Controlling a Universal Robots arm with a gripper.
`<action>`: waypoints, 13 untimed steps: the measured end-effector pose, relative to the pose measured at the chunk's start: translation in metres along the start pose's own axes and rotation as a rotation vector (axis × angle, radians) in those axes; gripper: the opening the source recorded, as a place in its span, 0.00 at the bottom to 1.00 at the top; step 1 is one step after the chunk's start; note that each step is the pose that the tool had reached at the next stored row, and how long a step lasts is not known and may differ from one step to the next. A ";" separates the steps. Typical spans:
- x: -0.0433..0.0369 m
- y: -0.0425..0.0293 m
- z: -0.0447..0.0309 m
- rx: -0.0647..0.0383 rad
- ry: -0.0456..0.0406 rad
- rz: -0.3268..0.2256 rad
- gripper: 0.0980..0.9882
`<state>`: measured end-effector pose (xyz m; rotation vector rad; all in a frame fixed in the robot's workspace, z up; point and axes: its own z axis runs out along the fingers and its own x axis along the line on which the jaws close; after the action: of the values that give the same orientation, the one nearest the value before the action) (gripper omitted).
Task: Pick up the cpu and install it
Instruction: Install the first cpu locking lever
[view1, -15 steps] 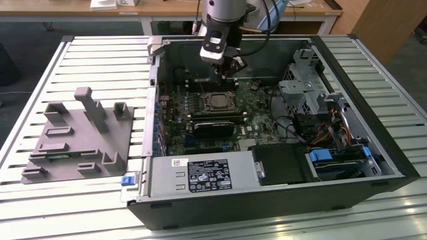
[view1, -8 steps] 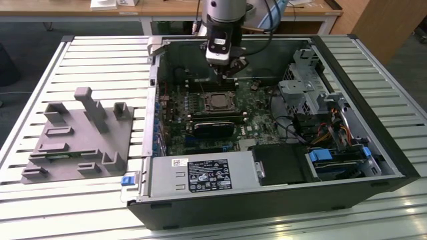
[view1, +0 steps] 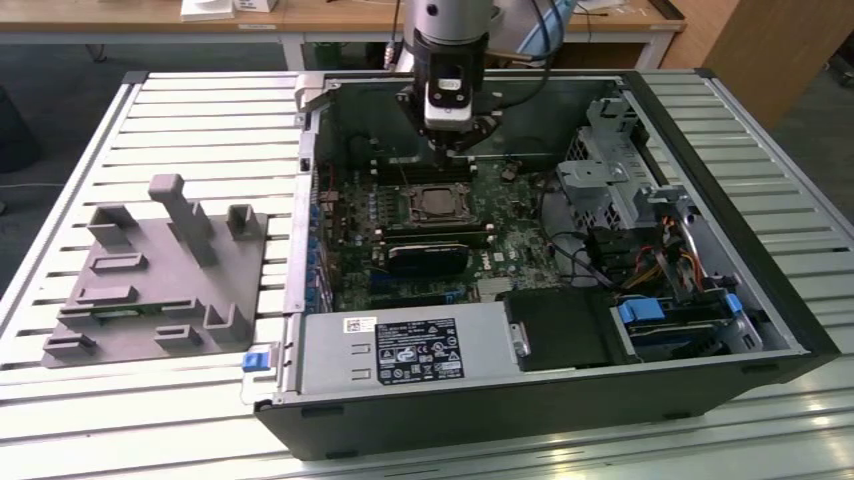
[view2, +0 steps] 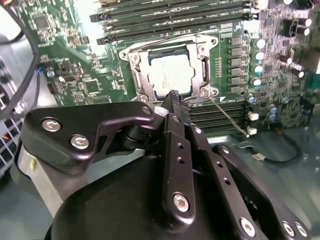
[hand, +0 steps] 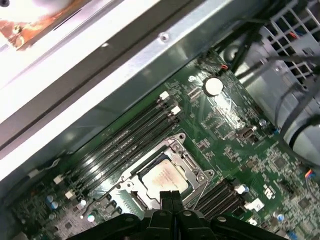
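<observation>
One cpu (view2: 170, 75), one metal-framed socket (view2: 134, 59), one grey tray (view1: 140, 295), one open computer case (view1: 534, 415), one pincer (view2: 175, 98).

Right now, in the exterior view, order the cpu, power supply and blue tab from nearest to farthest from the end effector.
1. cpu, in the socket by the end effector.
2. power supply, at the case's near wall.
3. blue tab, case corner, exterior view's left.

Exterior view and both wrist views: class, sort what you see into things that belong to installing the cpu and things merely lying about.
Belongs to the job:
cpu, seated in the socket
pincer, shut, near the cpu

Just lying about:
grey tray beside the case
power supply
memory slots
coin battery
</observation>
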<state>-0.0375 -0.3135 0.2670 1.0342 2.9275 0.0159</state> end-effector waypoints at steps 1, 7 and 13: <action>-0.0001 0.0001 0.0000 -0.001 0.0004 -0.016 0.01; -0.0009 0.0007 0.0001 -0.003 0.0021 -0.096 0.01; -0.0016 0.0012 0.0003 -0.006 0.0040 -0.180 0.01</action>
<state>-0.0355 -0.3135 0.2669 0.7669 3.0097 0.0211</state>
